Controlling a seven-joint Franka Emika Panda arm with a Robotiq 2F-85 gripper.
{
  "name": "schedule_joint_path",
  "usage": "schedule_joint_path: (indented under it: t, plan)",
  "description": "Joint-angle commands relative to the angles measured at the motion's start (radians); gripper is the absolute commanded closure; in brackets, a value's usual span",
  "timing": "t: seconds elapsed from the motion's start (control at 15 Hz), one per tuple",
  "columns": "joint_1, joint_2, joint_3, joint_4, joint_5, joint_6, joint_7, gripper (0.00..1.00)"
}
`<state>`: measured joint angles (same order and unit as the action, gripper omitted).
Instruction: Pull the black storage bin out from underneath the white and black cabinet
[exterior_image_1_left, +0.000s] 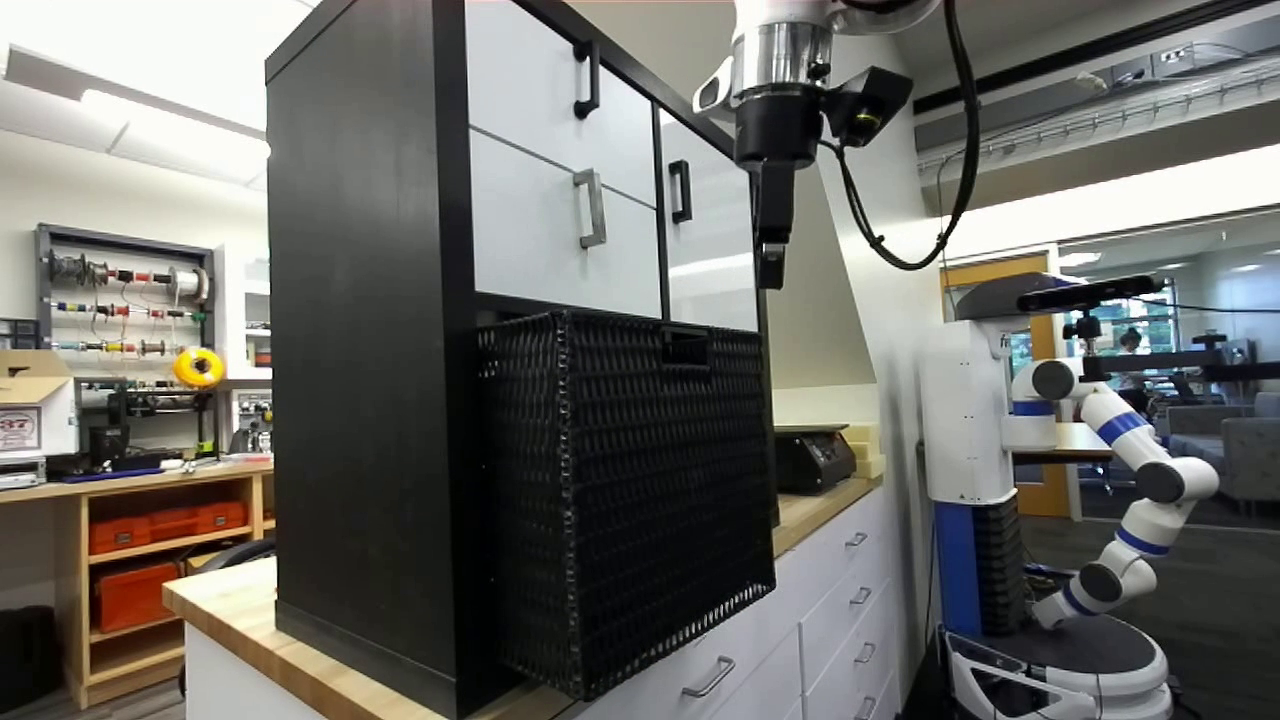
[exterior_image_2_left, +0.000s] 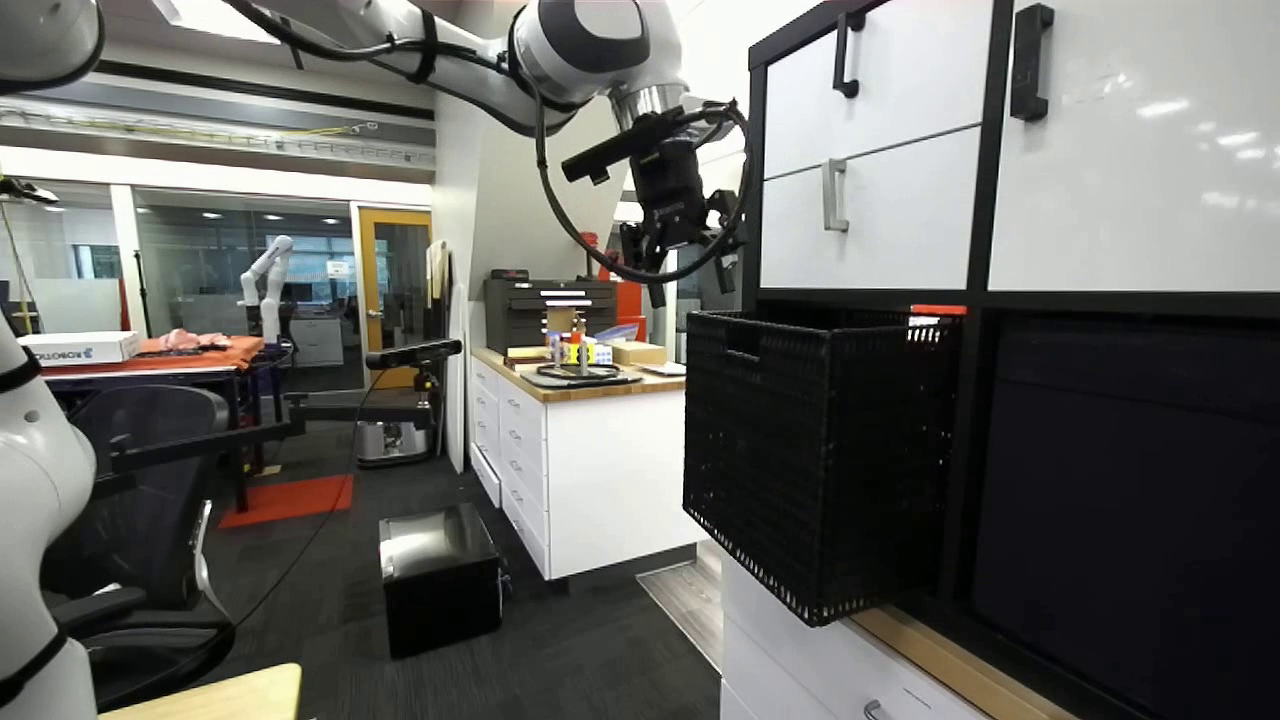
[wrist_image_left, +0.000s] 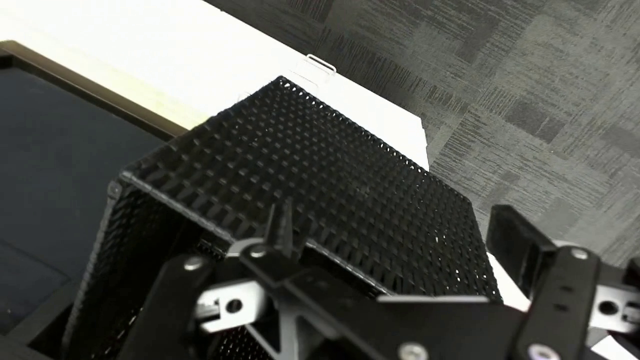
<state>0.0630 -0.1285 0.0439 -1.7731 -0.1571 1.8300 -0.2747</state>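
Observation:
The black storage bin (exterior_image_1_left: 660, 500) has woven walls and a handle slot at its front top edge. It juts well out of the lower opening of the white and black cabinet (exterior_image_1_left: 355, 350). In an exterior view the bin (exterior_image_2_left: 755, 460) shows its open top, with its rear at the cabinet (exterior_image_2_left: 1130, 150). My gripper (exterior_image_1_left: 770, 268) hangs above the bin's front top edge, apart from it; an exterior view also shows the gripper (exterior_image_2_left: 692, 285). In the wrist view the gripper (wrist_image_left: 390, 212) is open, with nothing between its fingers. The bin's woven wall (wrist_image_left: 330, 175) lies beyond the fingers.
The cabinet stands on a wooden counter (exterior_image_1_left: 225, 590) over white drawers (exterior_image_1_left: 830, 590). A small red object (exterior_image_2_left: 938, 309) sits at the bin's rear top edge. A black device (exterior_image_1_left: 815, 460) stands on the counter beyond the bin. A black box (exterior_image_2_left: 440, 575) sits on the floor.

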Motion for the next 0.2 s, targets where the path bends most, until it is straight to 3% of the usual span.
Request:
schedule_joint_path:
  t: [0.0, 0.13]
  plan:
    - [-0.002, 0.004, 0.001, 0.005, 0.0, -0.007, 0.014, 0.0]
    - [-0.002, 0.008, 0.001, 0.006, 0.0, -0.008, 0.024, 0.0]
